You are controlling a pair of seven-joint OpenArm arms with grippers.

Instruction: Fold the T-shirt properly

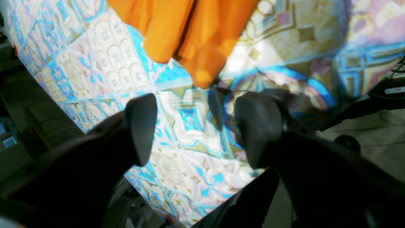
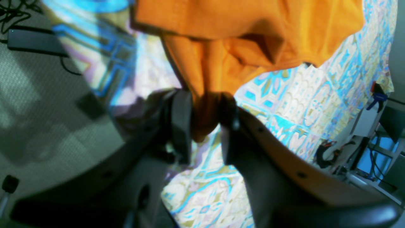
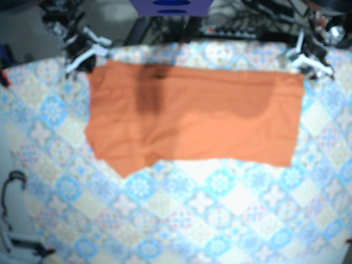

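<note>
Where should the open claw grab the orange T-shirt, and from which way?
Probably the pointed corner of the T-shirt, lying just ahead of the open left gripper. Come straight forward so the tip slides between the fingers, then pinch. The cloth narrows to a tip there, so it fits the gap. The right gripper is shut on another bunched bit.

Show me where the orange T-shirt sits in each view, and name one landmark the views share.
Left wrist: T-shirt at top centre, one corner pointing toward the open left fingers, apart from them.
Right wrist: T-shirt across the top, a bunch pinched between the right fingers.
Base: T-shirt spread across the picture's upper half.
Shared landmark: the blue patterned tablecloth.
</note>
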